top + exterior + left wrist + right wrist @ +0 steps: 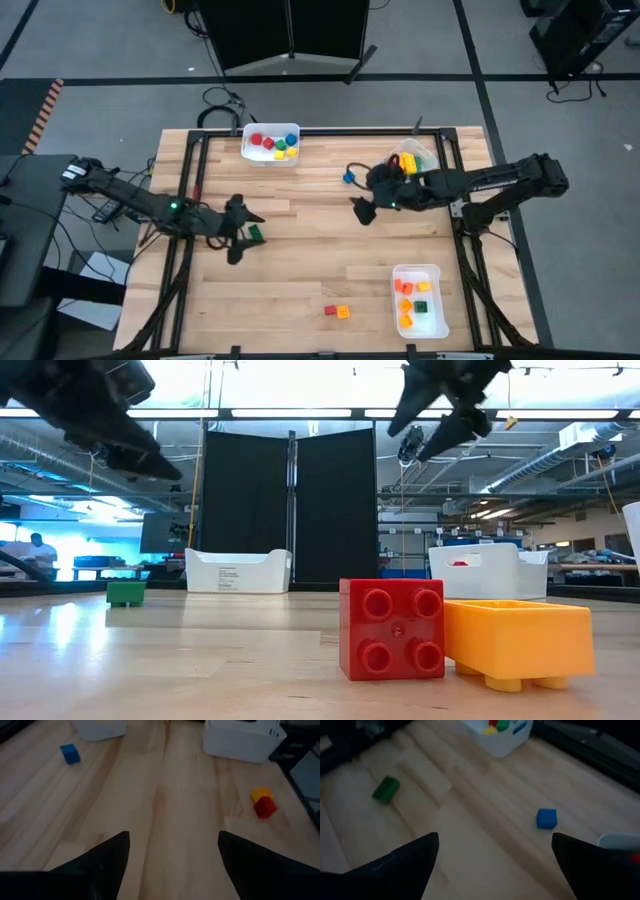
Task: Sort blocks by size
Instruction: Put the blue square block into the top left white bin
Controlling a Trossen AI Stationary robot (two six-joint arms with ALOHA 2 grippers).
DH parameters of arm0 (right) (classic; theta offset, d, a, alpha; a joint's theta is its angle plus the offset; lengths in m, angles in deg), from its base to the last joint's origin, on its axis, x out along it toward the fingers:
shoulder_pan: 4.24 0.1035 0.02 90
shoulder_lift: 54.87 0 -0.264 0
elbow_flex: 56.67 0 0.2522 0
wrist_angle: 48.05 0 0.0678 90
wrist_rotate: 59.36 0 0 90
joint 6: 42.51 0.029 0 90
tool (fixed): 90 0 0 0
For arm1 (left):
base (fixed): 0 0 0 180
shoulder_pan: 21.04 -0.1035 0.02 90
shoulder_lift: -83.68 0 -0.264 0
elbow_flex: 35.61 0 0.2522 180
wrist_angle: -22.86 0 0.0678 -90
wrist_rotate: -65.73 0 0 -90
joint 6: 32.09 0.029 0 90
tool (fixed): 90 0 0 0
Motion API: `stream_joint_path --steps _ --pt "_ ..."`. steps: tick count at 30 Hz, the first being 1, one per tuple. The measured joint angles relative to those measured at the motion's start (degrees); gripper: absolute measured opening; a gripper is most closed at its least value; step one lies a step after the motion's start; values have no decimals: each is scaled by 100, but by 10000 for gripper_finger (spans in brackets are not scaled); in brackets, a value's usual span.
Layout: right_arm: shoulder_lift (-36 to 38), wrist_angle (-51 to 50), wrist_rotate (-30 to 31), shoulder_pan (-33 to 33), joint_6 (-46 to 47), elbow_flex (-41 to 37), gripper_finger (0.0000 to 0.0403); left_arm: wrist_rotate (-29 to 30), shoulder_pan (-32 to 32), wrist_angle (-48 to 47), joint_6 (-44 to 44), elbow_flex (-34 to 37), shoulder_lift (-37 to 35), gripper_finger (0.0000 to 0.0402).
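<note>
Blocks lie scattered around us: a green block (255, 233) sits on the table just beside our left gripper (240, 233), whose fingers are spread and hold nothing. Our right gripper (364, 208) hangs above the table with its fingers wide apart and empty, a small blue block (349, 178) near it toward the far edge. A red block (329, 311) and an orange block (343, 312) touch each other well away from both grippers, near the front edge.
</note>
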Motion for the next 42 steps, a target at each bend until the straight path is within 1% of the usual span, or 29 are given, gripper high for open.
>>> stream_joint_path --steps 4,6,9,15,20,23,30,39,42 --pt "-306 -87 13 -252 -9 365 400 0 0 -654 3 128 -602 312" --pt "-636 -129 11 -372 -104 653 400 0 0 -978 31 132 -862 312" --pt "-1260 -470 12 -543 -287 1183 400 1 0 -1225 176 133 -1142 312" --pt "-2417 -1530 -19 -876 -360 2367 400 2 0 -1413 299 134 -1453 312" --pt "-2993 -2185 -232 -1010 -363 3151 400 -5 0 -1630 240 134 -1534 312" --pt "-3110 -2357 -291 -1013 -350 3406 400 -11 0 -1698 155 134 -1529 312" --pt "-3090 -2597 -326 -930 -45 3426 400 -26 0 -1691 154 134 -1529 312" --pt "-3086 -2616 -370 -915 -94 3426 397 -28 0 -1646 150 134 -1529 312" --pt "-3090 -2620 -131 -927 -88 3426 396 -28 0 -1542 152 134 -1527 312"
